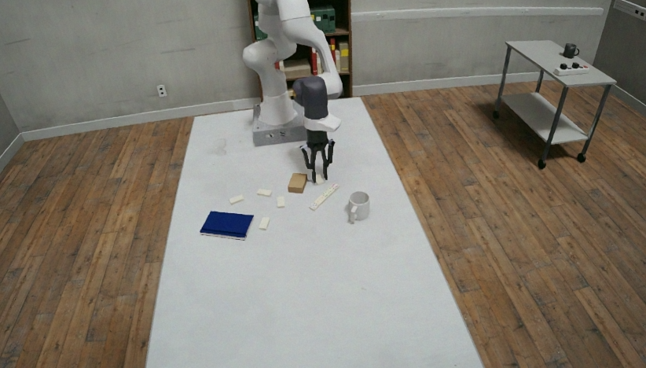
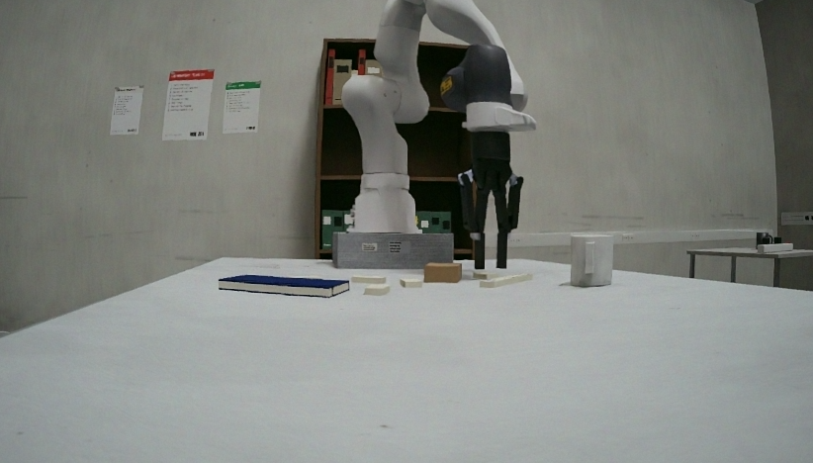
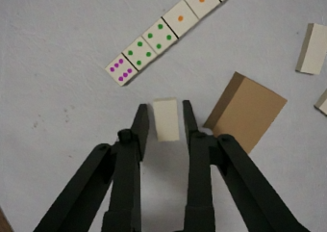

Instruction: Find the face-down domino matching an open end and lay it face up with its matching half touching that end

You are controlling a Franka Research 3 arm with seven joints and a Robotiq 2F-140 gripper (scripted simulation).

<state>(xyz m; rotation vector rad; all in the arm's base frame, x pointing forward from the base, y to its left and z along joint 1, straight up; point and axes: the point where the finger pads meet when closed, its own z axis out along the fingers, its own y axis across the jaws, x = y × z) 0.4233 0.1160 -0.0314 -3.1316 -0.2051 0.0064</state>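
Observation:
My gripper [image 1: 319, 178] [image 2: 490, 265] [image 3: 165, 113] points down with its fingers partly open, one on each side of a blank-backed domino [image 3: 166, 122] [image 2: 484, 275]. In the wrist view gaps show between this domino and both fingers. The domino line [image 1: 324, 196] [image 2: 506, 280] [image 3: 160, 36] runs diagonally. Its end nearer the gripper shows six purple pips, then come green fours and orange ones; blue pips are cut off at the image edge. Other blank-backed dominoes lie apart to the left: one [image 1: 236, 199], another [image 1: 264, 192], a third [image 1: 280, 202] [image 3: 314, 49] and one [image 1: 264, 223] nearer the camera.
A brown block [image 1: 297, 182] [image 2: 442, 272] [image 3: 252, 112] lies close beside the gripper, left of it in the top and exterior views. A grey-white mug [image 1: 359, 205] [image 2: 591, 260] stands right of the line. A blue book [image 1: 227, 224] [image 2: 283, 282] lies at the left.

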